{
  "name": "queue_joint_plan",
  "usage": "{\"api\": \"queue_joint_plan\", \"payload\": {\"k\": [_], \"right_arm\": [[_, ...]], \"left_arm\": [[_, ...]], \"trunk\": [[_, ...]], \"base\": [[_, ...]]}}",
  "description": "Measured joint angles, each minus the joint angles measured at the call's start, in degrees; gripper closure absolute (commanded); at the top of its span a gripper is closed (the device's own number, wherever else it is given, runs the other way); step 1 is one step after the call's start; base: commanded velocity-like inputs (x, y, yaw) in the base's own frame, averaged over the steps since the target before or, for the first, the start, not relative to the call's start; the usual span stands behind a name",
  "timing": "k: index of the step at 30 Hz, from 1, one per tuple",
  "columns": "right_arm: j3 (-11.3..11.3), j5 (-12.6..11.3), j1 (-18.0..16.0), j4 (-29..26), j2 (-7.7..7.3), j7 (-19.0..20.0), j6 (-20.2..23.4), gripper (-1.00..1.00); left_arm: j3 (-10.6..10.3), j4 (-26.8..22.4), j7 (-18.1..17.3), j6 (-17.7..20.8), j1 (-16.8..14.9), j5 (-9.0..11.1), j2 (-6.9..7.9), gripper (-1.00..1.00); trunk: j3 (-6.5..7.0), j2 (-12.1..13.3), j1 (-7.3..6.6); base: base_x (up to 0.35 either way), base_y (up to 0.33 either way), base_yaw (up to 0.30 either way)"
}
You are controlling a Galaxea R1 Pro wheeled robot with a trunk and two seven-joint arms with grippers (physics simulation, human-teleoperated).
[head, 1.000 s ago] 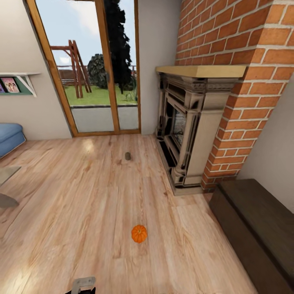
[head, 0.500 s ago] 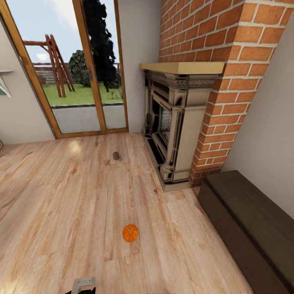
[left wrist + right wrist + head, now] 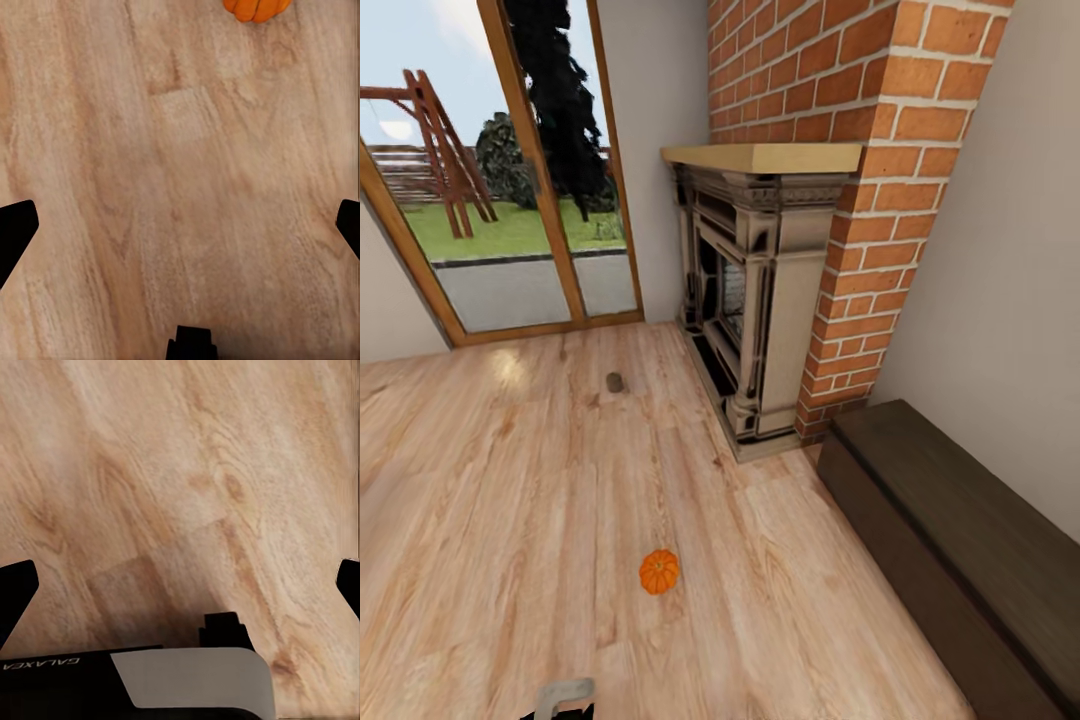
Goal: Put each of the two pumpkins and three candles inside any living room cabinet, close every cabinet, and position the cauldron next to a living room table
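Observation:
One small orange pumpkin (image 3: 659,571) lies on the wooden floor close in front of me, and its edge also shows in the left wrist view (image 3: 257,7). A short tan candle (image 3: 615,382) stands farther off on the floor, near the glass door. The long dark-brown cabinet (image 3: 960,540) runs along the right wall with its fronts closed. My left gripper (image 3: 180,232) hangs open over bare floor, short of the pumpkin. My right gripper (image 3: 180,592) is open too, with only floorboards between its fingers.
A stone fireplace (image 3: 760,290) with a wooden mantel stands against a red brick chimney (image 3: 860,200), just beyond the cabinet's far end. A tall wood-framed glass door (image 3: 510,200) to the garden is at the back left. Open floor lies between me and the door.
The whole view has swung to the right, so fireplace, door, pumpkin and candle sit further left in the picture. The things themselves have not moved.

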Motion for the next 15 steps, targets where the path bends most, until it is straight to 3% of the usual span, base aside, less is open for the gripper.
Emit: {"api": "queue_joint_plan", "payload": {"k": [15], "right_arm": [[0.00,0.01,0.00,0.00,0.00,0.00,0.00,-1.00]], "left_arm": [[0.00,0.00,0.00,0.00,0.00,0.00,0.01,-1.00]], "trunk": [[-0.91,0.00,0.00]], "base": [[0.000,0.000,-0.220]]}}
